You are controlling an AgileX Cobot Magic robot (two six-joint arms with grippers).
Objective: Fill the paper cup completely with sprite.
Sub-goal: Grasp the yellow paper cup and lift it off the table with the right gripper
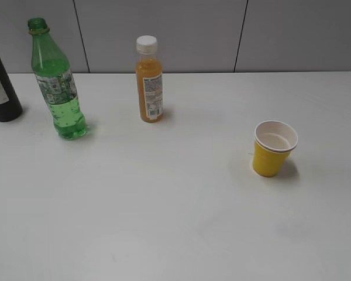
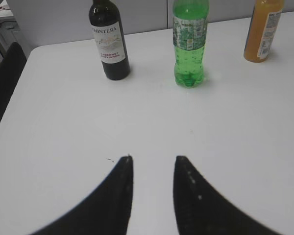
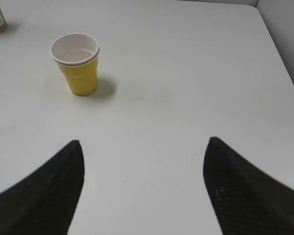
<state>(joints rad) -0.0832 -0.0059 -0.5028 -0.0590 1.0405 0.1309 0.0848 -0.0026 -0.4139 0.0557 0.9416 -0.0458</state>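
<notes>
With the sprite [image 1: 57, 82] standing capped far left and the paper cup [image 1: 274, 148] empty near right, the left gripper [image 2: 153, 161] hangs slightly parted, the right gripper [image 3: 143, 147] spread wide.

A white table [image 1: 175, 222] is carrying four things, all standing upright and apart from one another. Along the far side, a dark wine bottle [image 1: 1, 88] is standing at the left edge, the capped green Sprite bottle [image 1: 58, 82] is sitting just to its right, and an orange juice bottle [image 1: 149, 79] with a white cap is standing nearer the middle. The yellow paper cup [image 1: 273, 148] is resting well apart from them on the right, closer to the near side.
</notes>
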